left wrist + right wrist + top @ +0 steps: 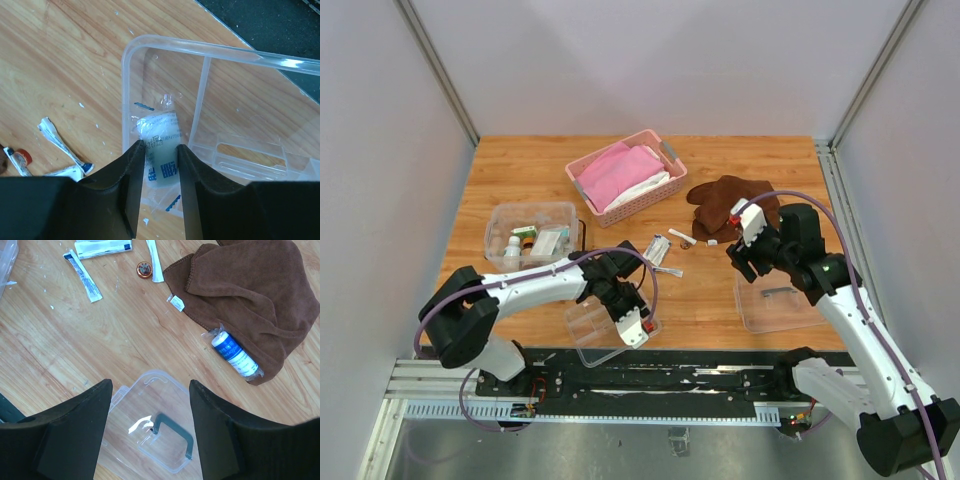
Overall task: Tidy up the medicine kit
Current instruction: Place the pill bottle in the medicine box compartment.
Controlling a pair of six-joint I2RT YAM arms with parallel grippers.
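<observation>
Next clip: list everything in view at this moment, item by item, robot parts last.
clear box: one, clear, table left, holding small bottles and packets
divided tray: one, clear, near edge, under left arm
wrapped roll: one, white with blue print, over the tray
lid: one, clear with dark handle, near right
labelled roll: one, white and blue, against the brown cloth
brown cloth: one, brown, right of centre
pink basket: one, pink, far centre, holding pink cloth
sachets: several, white, table centre
round cap: one, copper, among the sachets
left end effector: black, closed on the wrapped roll
right end effector: black, open, above the lid
</observation>
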